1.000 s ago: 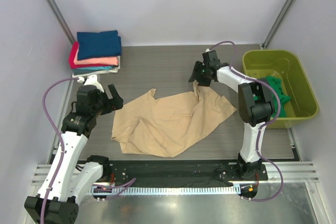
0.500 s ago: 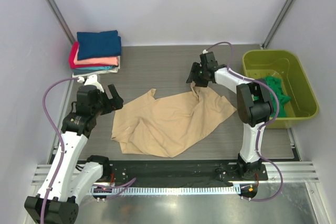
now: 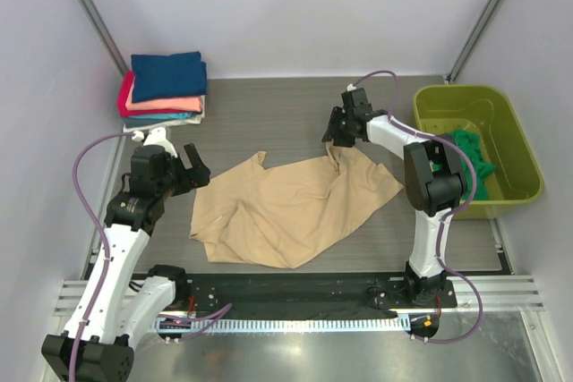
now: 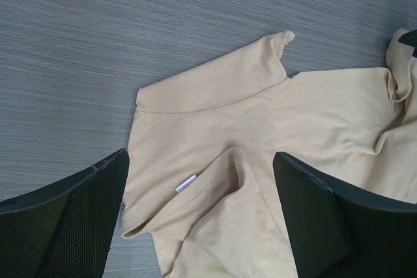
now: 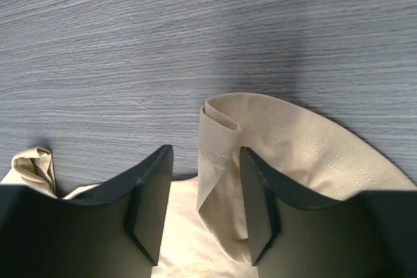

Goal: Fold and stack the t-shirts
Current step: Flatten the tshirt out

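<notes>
A tan beige t-shirt [image 3: 286,207] lies crumpled and spread on the grey table. My right gripper [image 3: 337,134] is low at its far right corner. In the right wrist view the gripper [image 5: 205,180] is open, with a raised fold of the tan hem [image 5: 221,135] standing between the fingers and not pinched. My left gripper [image 3: 192,165] is open and empty, above the shirt's left side. The left wrist view shows the gripper [image 4: 199,180] over a sleeve and a white label [image 4: 186,184]. Folded shirts [image 3: 166,87] are stacked at the far left, with navy on top, then coral pink and red.
A lime-green tub [image 3: 515,181] stands at the right edge with an emerald green shirt [image 3: 470,154] bunched inside. Bare table [image 3: 269,114] lies between the stack and my right gripper. Walls enclose the far side and both sides.
My right gripper has stayed in place at the shirt's far corner. The left arm and the shirt have barely moved.
</notes>
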Action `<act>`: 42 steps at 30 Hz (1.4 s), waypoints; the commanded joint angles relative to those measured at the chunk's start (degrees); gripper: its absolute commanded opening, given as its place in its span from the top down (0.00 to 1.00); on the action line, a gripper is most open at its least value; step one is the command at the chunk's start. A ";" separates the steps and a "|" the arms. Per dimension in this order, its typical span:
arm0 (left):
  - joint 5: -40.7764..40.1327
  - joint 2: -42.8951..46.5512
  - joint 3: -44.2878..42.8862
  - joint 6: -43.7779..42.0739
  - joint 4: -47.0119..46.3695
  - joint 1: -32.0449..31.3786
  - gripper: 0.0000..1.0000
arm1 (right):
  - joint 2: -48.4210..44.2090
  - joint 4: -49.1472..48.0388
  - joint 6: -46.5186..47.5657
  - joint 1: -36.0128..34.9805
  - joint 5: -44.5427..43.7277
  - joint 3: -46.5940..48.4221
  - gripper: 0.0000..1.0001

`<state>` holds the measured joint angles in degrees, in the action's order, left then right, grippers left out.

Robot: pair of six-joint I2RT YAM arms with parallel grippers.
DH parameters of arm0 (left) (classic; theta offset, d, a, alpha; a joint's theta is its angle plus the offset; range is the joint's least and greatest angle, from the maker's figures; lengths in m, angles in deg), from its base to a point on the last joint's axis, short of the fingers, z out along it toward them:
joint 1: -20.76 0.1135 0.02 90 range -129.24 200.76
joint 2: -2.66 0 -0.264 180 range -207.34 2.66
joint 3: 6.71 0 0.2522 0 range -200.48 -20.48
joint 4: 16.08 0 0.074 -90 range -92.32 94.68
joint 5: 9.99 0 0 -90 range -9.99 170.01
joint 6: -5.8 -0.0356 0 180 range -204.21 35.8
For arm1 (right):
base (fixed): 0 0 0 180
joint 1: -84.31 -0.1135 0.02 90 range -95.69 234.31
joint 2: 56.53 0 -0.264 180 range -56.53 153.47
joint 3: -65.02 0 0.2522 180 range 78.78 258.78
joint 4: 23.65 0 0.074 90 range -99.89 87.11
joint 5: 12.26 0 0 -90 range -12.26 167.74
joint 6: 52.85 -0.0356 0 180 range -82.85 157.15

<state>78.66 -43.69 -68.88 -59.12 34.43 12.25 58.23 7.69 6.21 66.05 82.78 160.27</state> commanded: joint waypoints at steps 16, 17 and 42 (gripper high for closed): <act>1.95 -3.21 -0.55 1.90 -1.77 0.08 0.09 | -11.29 2.27 2.37 -0.20 -2.66 2.45 0.99; 3.61 -4.44 -1.95 2.42 -1.95 0.08 0.08 | -16.01 2.80 2.55 -0.11 -4.49 1.57 0.99; 2.84 -54.55 -15.94 11.30 -14.42 -0.97 0.19 | -49.72 3.07 0.09 0.24 -1.35 -32.27 0.99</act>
<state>79.71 -99.01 -84.44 -48.50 23.65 12.68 10.43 12.83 6.21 66.11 80.64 128.03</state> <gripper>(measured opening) 0.815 0.039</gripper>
